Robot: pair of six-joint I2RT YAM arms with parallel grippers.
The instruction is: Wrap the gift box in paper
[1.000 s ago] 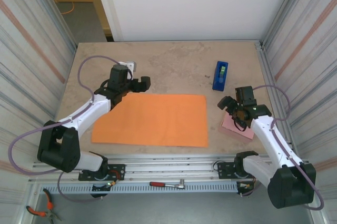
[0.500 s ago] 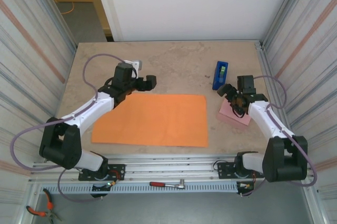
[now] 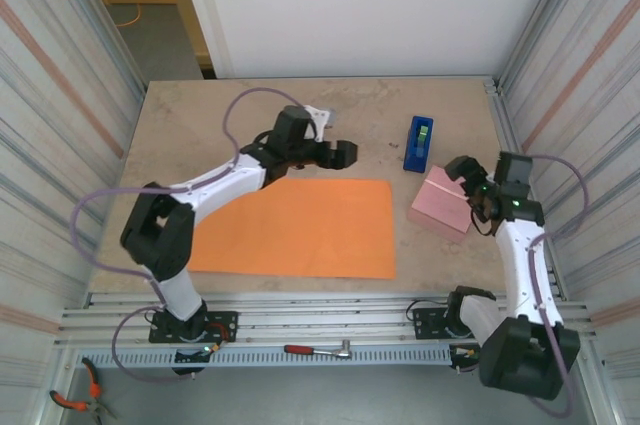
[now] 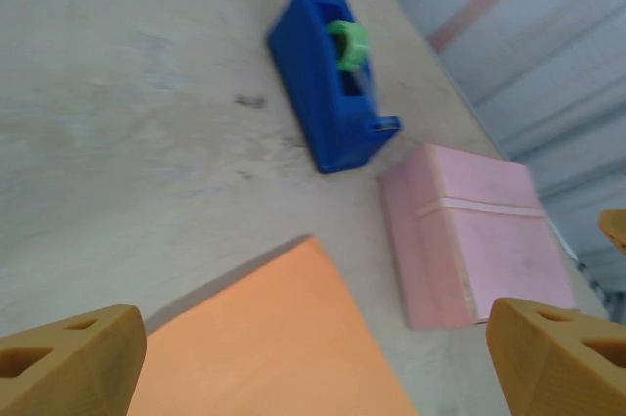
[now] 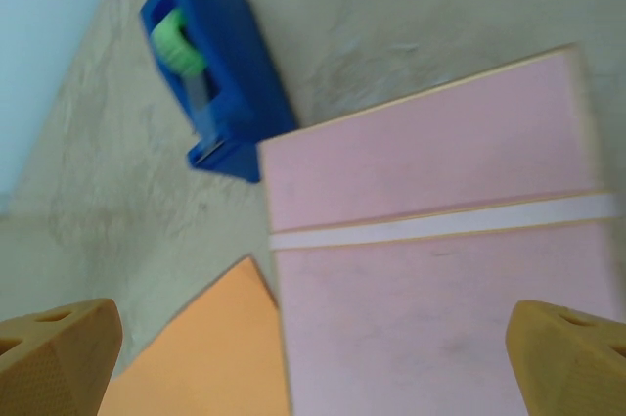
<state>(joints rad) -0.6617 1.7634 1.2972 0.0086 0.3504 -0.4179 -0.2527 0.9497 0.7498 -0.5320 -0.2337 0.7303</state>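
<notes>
Progress: barely begun, nothing wrapped.

- Paper (image 3: 300, 230) lies flat and unfolded mid-table (image 3: 190, 120). No crease or lifted edge is visible.
- Box (image 3: 438, 203) sits on bare table just right of the paper's far-right corner, not on the sheet. A small gap shows between them in the left wrist view. The box is closed, with a pale strip across its top.
- Tape dispenser (image 3: 419, 143) stands just beyond the box on the far side, untouched, with the green roll in it.
- Left gripper (image 3: 335, 152) is reached out over the paper's far edge, fingers spread wide and holding nothing. Its wrist view looks past the paper corner (image 4: 274, 338) toward the box (image 4: 479, 240) and dispenser (image 4: 328, 93).
- Right gripper (image 3: 468, 188) is at the box's right side, fingers spread wide. Its wrist view has the box (image 5: 440, 269) between the tips. I can't tell whether it is touching, and nothing looks pinched.

Left to do, by my judgement, is everything:
- move the box onto the sheet
- fold the paper over it
- close the ends
- tape it

The step in hand looks like both arms lining up to take the box and shift it left onto the paper.
</notes>
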